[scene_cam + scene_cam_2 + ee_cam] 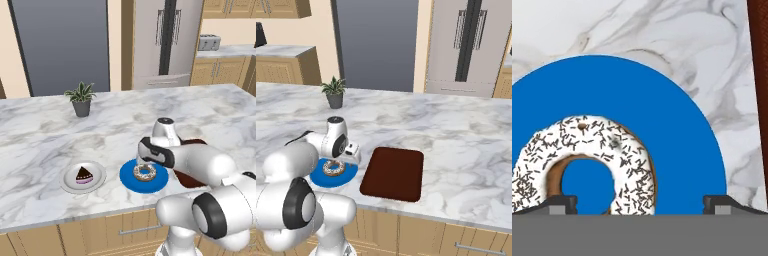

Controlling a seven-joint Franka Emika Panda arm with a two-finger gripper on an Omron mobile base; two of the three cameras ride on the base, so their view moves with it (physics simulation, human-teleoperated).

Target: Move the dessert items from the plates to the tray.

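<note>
A marble counter (pixel 45 135) carries a potted plant (pixel 81 99), with a steel fridge (pixel 162 42), wood cabinets (pixel 220 70) and toaster (pixel 209 42) behind.

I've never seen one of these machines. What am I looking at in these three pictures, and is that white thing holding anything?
The white thing is a robot arm in a computer-rendered kitchen. Two pictures come from cameras behind it, one on its left and one on its right, looking down over a marble counter. The third comes from a camera on its hand, looking along the gripper, its two-fingered pincer.

On the counter lie a blue plate with a sprinkled donut, a grey-white plate with a chocolate cake wedge, a reddish-brown tray with nothing on it, and a potted plant.

The gripper hangs just above the donut. Its fingers are spread wide and hold nothing; in the hand view, the tips sit on either side of the donut's right half.
</note>
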